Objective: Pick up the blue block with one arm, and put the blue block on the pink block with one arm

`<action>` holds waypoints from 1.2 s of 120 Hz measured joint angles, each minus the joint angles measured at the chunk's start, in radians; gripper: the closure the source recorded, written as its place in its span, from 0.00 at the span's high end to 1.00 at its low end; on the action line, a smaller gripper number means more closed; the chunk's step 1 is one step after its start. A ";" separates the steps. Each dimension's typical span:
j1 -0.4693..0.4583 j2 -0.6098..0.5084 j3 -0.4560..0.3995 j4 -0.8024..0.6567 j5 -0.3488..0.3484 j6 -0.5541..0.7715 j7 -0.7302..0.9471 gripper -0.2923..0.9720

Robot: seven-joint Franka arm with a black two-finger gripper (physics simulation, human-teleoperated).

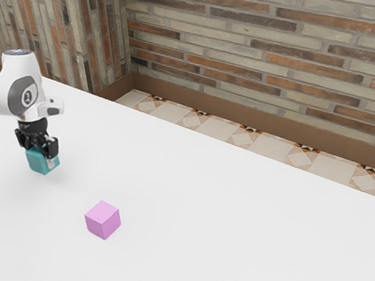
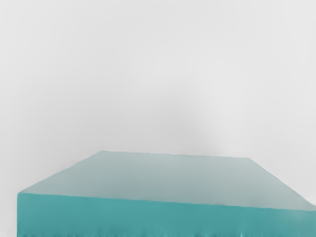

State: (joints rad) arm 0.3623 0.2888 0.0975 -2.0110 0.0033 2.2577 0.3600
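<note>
A pink block [image 1: 102, 220], a plain cube, sits on the white table [image 1: 232, 220] toward its near edge. Farther back, at the exterior view's left, the gripper [image 1: 40, 158] clamps the blue block [image 1: 38, 163] between its fingers. The block is smooth, teal and tilted, and hangs just above the tabletop.

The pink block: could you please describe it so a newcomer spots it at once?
Start at the white table before the brick wall. Toward the exterior view's lower left, a pink block rests on it. The only other cube, the blue block, hangs in the claw.
</note>
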 joint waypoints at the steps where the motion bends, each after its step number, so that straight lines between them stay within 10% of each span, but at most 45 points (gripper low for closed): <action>1: 0.000 -0.004 -0.002 -0.005 0.000 0.000 0.000 0.51; 144: -0.014 -0.222 -0.307 -0.208 -0.017 -0.004 -0.119 0.50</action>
State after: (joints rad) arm 0.3487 0.0671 -0.2091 -2.2190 -0.0140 2.2532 0.2415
